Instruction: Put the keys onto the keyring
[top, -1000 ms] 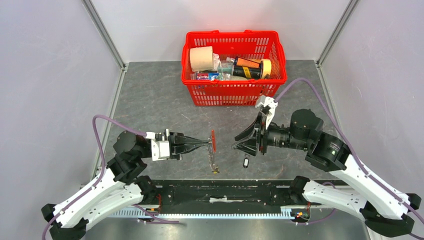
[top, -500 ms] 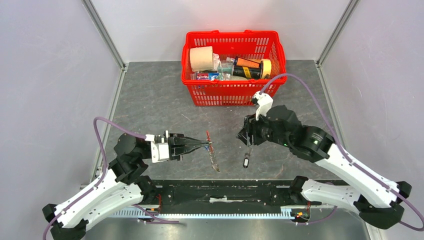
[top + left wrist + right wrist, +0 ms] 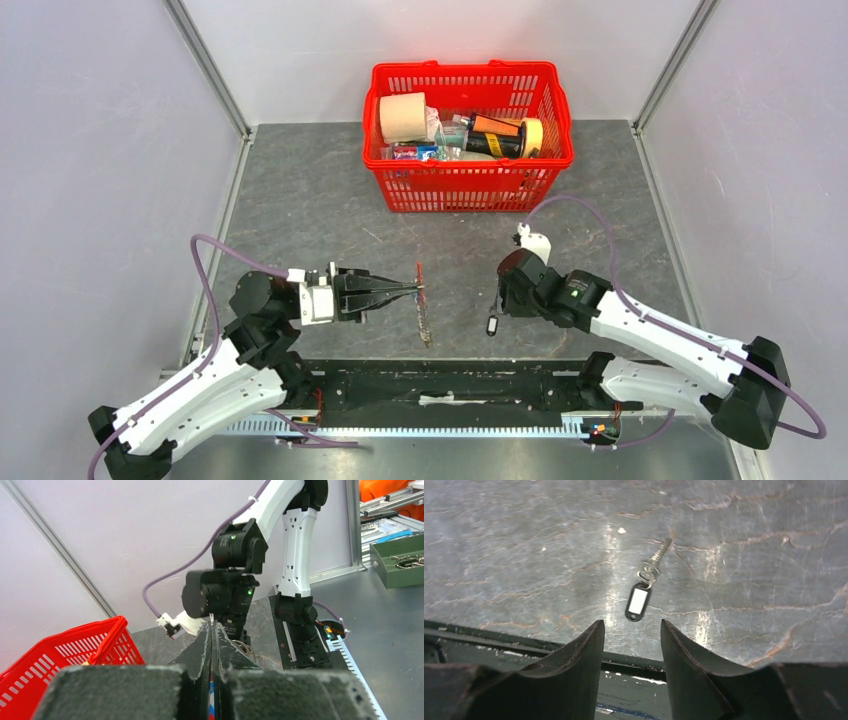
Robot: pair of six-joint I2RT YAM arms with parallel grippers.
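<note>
Watching top cam: left gripper point(image 3: 414, 289) clamped on the keyring point(image 3: 424, 318); right gripper point(image 3: 496, 305) over the key point(image 3: 492, 324), jaws hidden. Left wrist cam: just a blue, white and red sliver btwn closed fingers point(image 3: 201, 650). Right wrist cam: jaws apart, empty, key flat on table point(image 3: 524, 555).

Nothing can be read: no word, number or brand. The black-tagged key point(image 3: 638, 600) carries a white insert that looks blank. In the red basket point(image 3: 470, 190), a dark bottle point(image 3: 497, 137) has an orange label and a packet point(image 3: 413, 152) has blue and red print, both too small to make out
</note>
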